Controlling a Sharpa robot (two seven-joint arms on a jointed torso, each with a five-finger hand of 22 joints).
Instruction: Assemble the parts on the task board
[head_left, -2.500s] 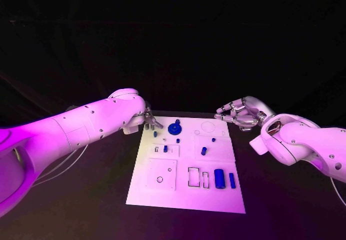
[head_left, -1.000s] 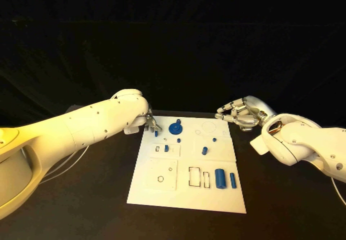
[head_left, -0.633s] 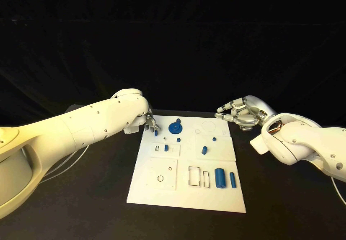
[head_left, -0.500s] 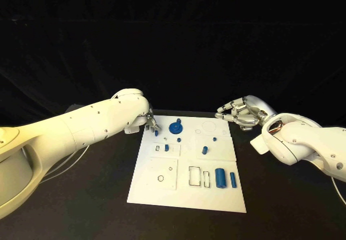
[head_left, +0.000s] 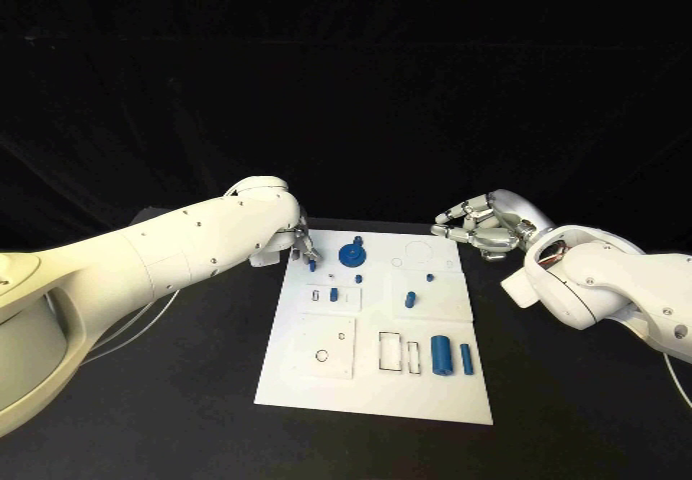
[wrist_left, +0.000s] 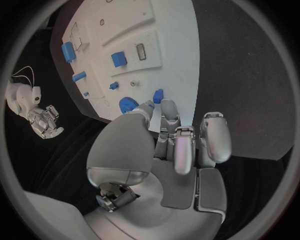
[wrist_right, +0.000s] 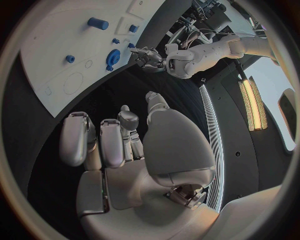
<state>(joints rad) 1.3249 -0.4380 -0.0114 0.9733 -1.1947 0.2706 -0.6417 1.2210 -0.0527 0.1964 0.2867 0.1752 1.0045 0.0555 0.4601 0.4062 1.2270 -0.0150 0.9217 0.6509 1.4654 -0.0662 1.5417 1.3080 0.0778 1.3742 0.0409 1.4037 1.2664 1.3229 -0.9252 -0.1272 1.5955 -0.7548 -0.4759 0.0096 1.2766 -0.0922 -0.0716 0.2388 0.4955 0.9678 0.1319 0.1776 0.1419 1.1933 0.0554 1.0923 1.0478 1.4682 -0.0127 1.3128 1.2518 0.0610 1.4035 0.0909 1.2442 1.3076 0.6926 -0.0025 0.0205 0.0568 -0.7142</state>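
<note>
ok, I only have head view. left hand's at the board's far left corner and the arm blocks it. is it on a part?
Observer: Left wrist view shows the left hand with its fingertips at a small blue peg near the edge of the task board. I can't confirm a grip.
Operator: right hand carrying anything?
Observer: No. Right wrist view shows the right hand with fingers curled and nothing in its palm, off the board.
</note>
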